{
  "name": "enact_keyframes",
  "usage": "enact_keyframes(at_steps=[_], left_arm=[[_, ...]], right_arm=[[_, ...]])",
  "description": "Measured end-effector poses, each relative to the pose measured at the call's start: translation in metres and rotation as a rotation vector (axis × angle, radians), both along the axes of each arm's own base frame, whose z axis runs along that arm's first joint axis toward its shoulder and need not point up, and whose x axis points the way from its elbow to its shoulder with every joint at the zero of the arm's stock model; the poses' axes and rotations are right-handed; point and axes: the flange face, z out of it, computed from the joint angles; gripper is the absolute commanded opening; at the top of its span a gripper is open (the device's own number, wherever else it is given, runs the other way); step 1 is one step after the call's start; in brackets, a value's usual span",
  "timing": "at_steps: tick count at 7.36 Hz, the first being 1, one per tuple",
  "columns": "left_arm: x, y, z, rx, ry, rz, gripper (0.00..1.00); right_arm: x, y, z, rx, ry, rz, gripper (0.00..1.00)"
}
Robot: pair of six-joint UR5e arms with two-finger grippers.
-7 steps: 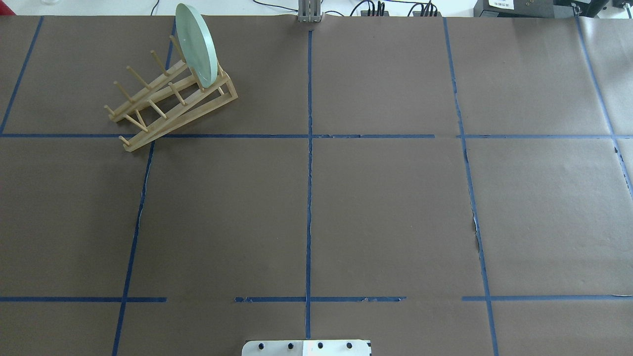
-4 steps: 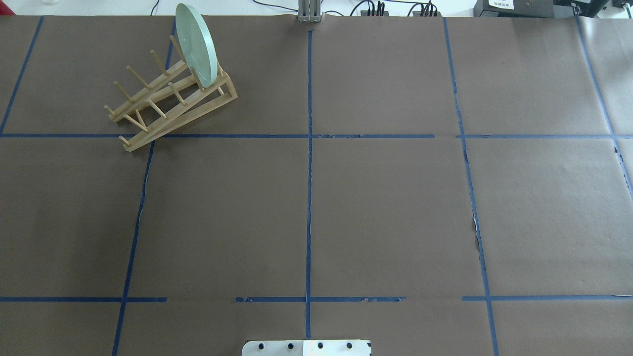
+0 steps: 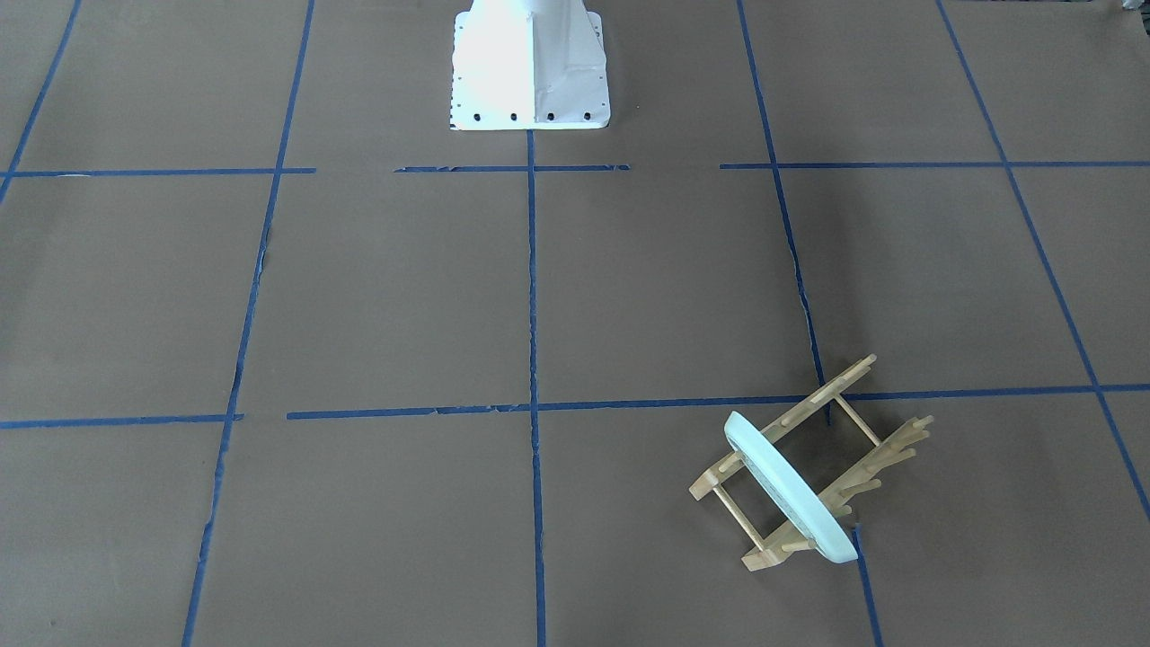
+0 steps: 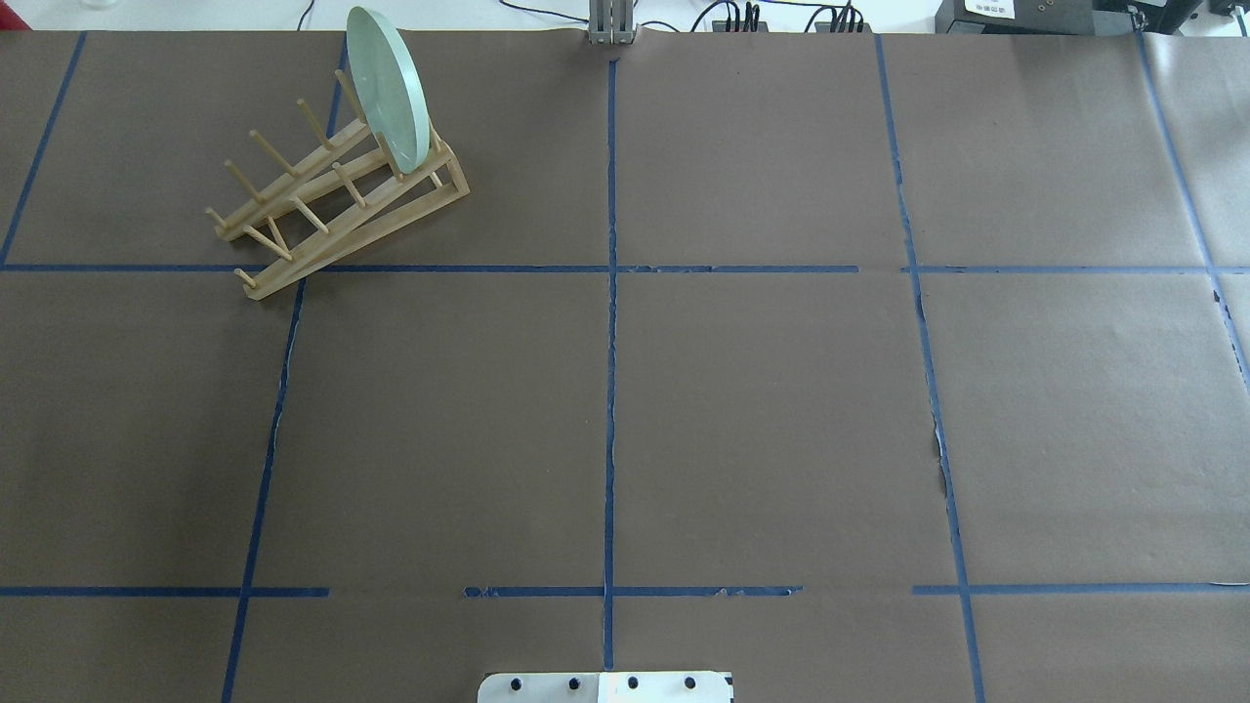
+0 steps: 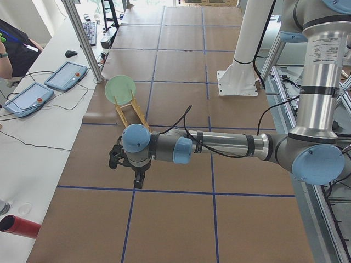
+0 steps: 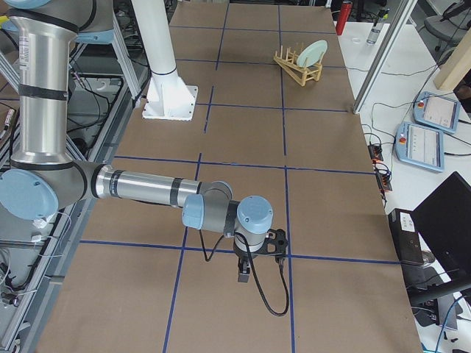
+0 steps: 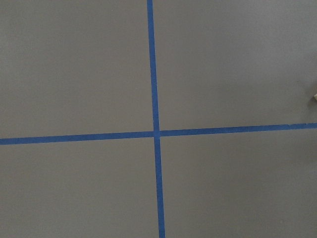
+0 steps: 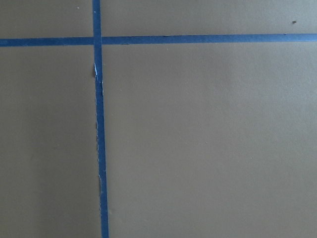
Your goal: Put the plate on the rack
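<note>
The pale mint-green plate stands on edge between the pegs at the far end of the light-wood rack, at the table's far left. Both also show in the front view, plate and rack, and in the side views, plate. My left gripper hangs over the table well short of the rack. My right gripper hangs over the table's opposite end. Both show only in side views, and both are open. The wrist views show only brown paper and blue tape.
The table is covered in brown paper with a blue tape grid. The white robot base stands at the near middle edge. Tablets and cables lie on the white bench beyond the far edge. A red cylinder lies there too.
</note>
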Motion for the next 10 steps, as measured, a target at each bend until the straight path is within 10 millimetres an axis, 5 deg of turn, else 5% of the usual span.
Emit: enact_keyframes(at_steps=[10], left_arm=[[-0.0081, 0.0003, 0.0106, -0.009, -0.125, -0.016, 1.0]], right_arm=[[0.0003, -0.0001, -0.0005, 0.001, 0.0, 0.001, 1.0]])
